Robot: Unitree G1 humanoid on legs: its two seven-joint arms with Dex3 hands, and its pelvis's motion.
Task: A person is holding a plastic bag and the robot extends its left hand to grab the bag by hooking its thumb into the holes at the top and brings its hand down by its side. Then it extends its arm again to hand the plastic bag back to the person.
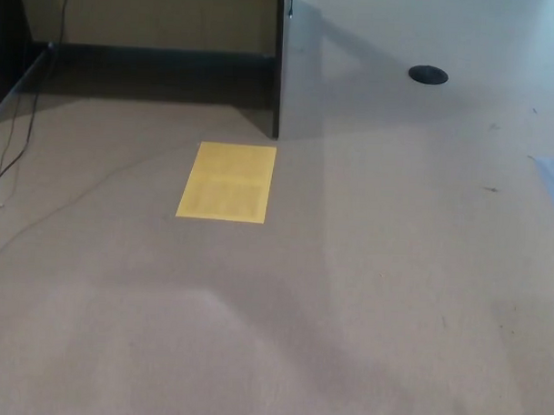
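Bare beige floor [363, 338] nearest; yellow sheet [227, 182] flat beyond; dark partition [278, 62] upright behind; neither robot hand visible.

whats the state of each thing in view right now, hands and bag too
yellow sheet: lying flat on the floor, nothing on it
black round disc: flat on the floor, apart from the sheet
dark cable: trailing loose across the floor at left
partition panel: standing upright
plastic bag: not in view
left hand: not in view
right hand: not in view

Plastic bag nowhere in sight.
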